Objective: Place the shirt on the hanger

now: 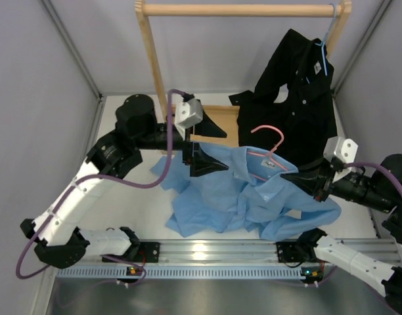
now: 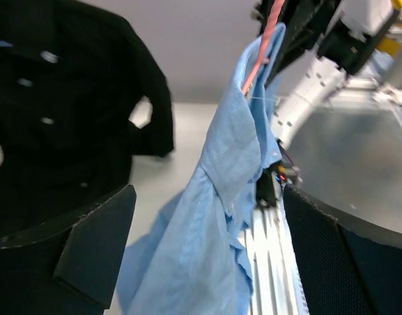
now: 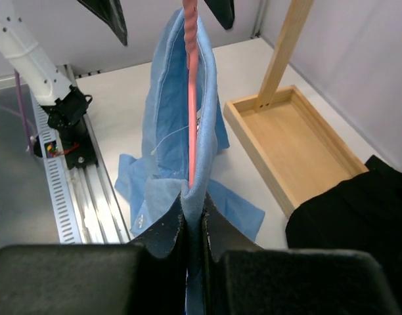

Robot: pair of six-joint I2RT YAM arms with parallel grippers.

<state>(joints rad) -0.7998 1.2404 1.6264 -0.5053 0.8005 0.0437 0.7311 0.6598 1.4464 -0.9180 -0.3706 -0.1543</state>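
The light blue shirt (image 1: 244,197) lies crumpled mid-table, its collar end lifted between the two arms. The pink hanger (image 1: 270,134) sticks out of the collar, hook up. My right gripper (image 1: 291,177) is shut on a fold of shirt with the hanger's wire inside it; the right wrist view shows the jaws (image 3: 194,216) pinching blue fabric (image 3: 165,131) and the pink wire (image 3: 192,98) rising from it. My left gripper (image 1: 204,161) is open at the shirt's left shoulder. In the left wrist view its fingers (image 2: 89,243) stand wide apart with the shirt (image 2: 214,223) hanging between them and the hanger (image 2: 263,46) above.
A black buttoned shirt (image 1: 296,92) hangs on a light blue hanger (image 1: 326,52) from the wooden rail (image 1: 240,10) at the back right. The rack's wooden base tray (image 1: 217,125) sits behind the shirt. An aluminium rail (image 1: 214,252) runs along the near edge. Grey walls enclose the table.
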